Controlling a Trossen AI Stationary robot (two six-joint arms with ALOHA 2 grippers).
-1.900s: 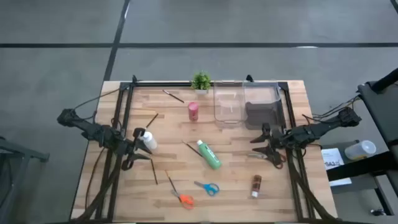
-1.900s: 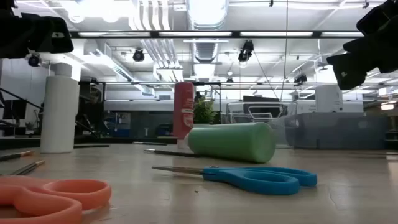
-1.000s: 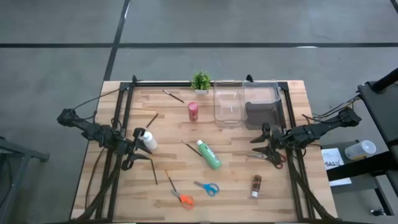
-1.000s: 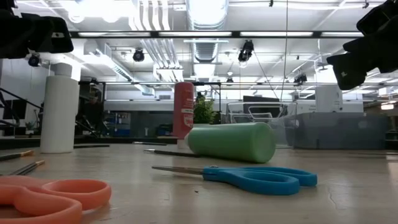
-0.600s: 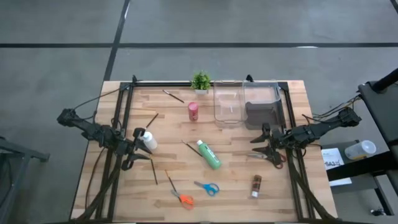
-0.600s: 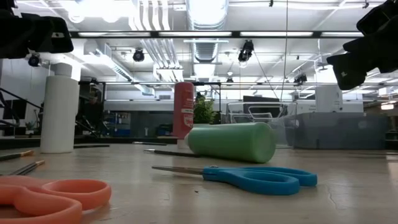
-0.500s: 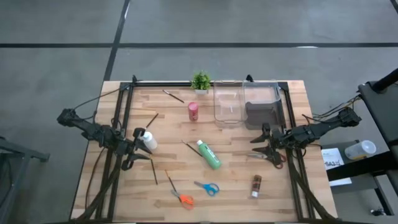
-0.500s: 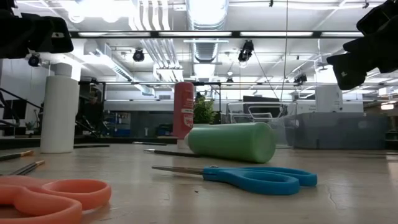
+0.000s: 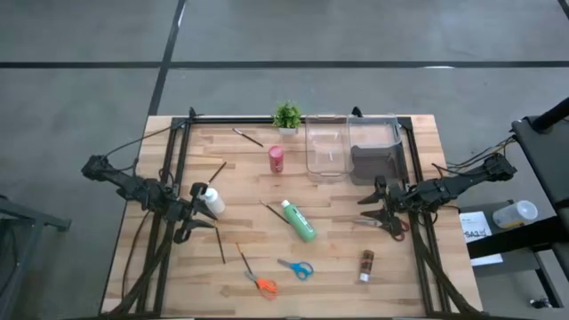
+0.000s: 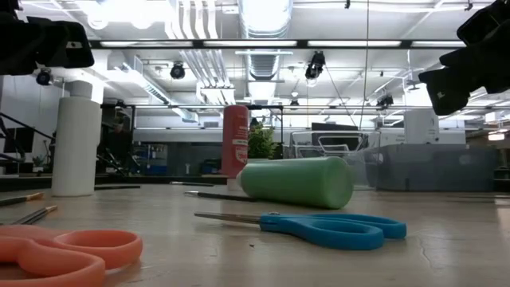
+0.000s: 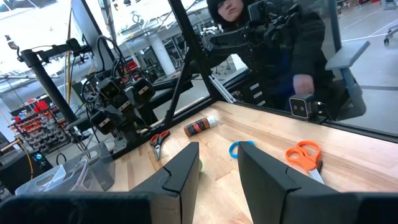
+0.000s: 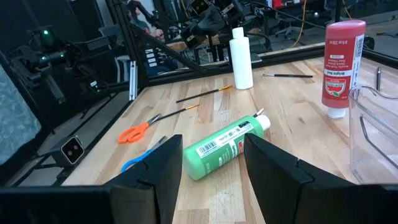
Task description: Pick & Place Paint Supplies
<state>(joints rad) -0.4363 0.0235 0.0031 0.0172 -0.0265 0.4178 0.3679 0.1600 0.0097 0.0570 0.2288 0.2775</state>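
Note:
A green bottle (image 9: 299, 220) lies on its side mid-table. A pink-red bottle (image 9: 276, 158) and a white bottle (image 9: 212, 200) stand upright. A brown bottle (image 9: 366, 264) lies near the front right. Thin dark brushes (image 9: 248, 137) (image 9: 216, 172) (image 9: 220, 244) lie flat on the wood. My left gripper (image 9: 201, 212) hovers open at the table's left, beside the white bottle. My right gripper (image 9: 371, 203) hovers open at the right, in front of the clear bins. In the right wrist view the green bottle (image 12: 224, 148) lies beyond my open fingers (image 12: 214, 162). The left wrist view (image 11: 217, 168) shows nothing between the fingers.
Two clear bins (image 9: 326, 147) (image 9: 373, 147) and a small potted plant (image 9: 286, 116) stand at the far edge. Blue scissors (image 9: 295, 268), orange scissors (image 9: 261, 284) and red scissors (image 9: 391, 224) lie on the table. A person (image 11: 267, 37) sits beyond the table's near edge.

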